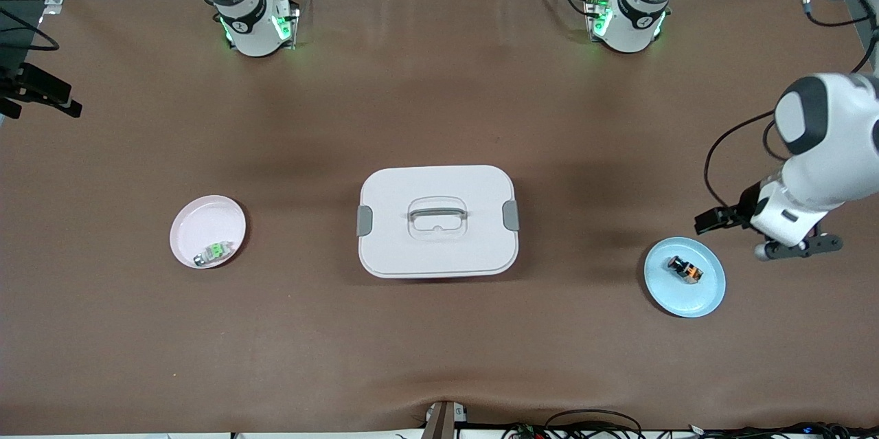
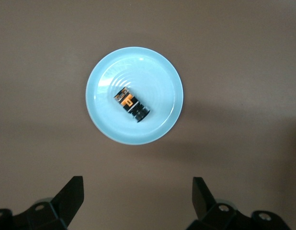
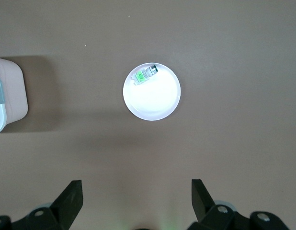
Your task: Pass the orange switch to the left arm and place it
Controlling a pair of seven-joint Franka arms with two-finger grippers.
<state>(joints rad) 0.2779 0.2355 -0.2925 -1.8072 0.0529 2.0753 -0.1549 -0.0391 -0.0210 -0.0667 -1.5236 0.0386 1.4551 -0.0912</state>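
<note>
arms (image 1: 817, 171): 2 | plates (image 1: 685, 277): 2 | box (image 1: 437, 220): 1 | orange switch (image 1: 684, 268): 1 | green-part component (image 1: 211, 253): 1

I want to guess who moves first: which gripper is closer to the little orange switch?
Left. The left gripper hovers beside the switch; the right gripper hangs open high up, away from the pink plate.

The white box (image 1: 437, 221) with grey side clips stands mid-desk, squarely between the pink plate (image 1: 199, 219) toward the right arm's end and the light-blue plate (image 1: 700, 295) toward the left arm's end; it is the one tall obstacle on a straight line between them. Bare brown desk (image 1: 439, 95) runs wide between box and arm bases, and also nearer the front camera. The left gripper (image 2: 137, 196), fingers spread, hangs beside the blue plate.
</note>
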